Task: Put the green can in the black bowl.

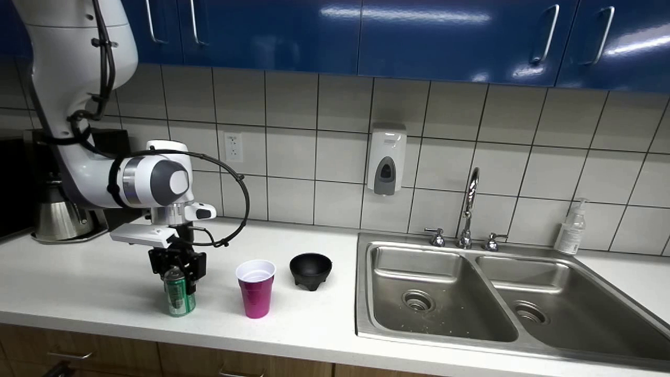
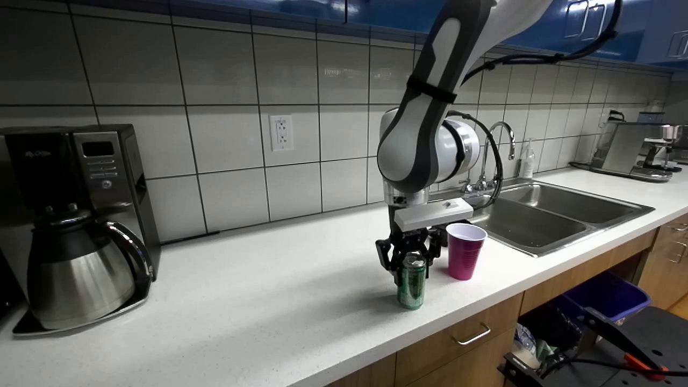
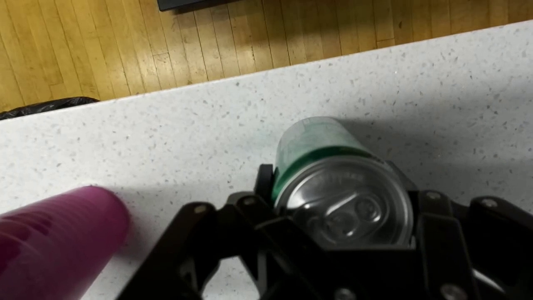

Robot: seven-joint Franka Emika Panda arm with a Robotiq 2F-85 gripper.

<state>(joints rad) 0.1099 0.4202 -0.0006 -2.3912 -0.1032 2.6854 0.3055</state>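
Shiny metal is shown at the top of the green can (image 1: 178, 297), and a gloss along its side. The pink cup (image 1: 256, 293) is seen as smooth, shiny plastic, the black bowl (image 1: 311, 272) as matt outside, and the end effector (image 2: 413, 276) as largely matt. Satin metal is shown by the sink (image 1: 363, 293) at the right, polished metal by the faucet (image 1: 468, 209). The tabletop (image 3: 200, 137) is seen as smooth and speckled; the far cupboards (image 1: 272, 34) are finished in high gloss, the near drawers (image 1: 120, 348) in wood grain.
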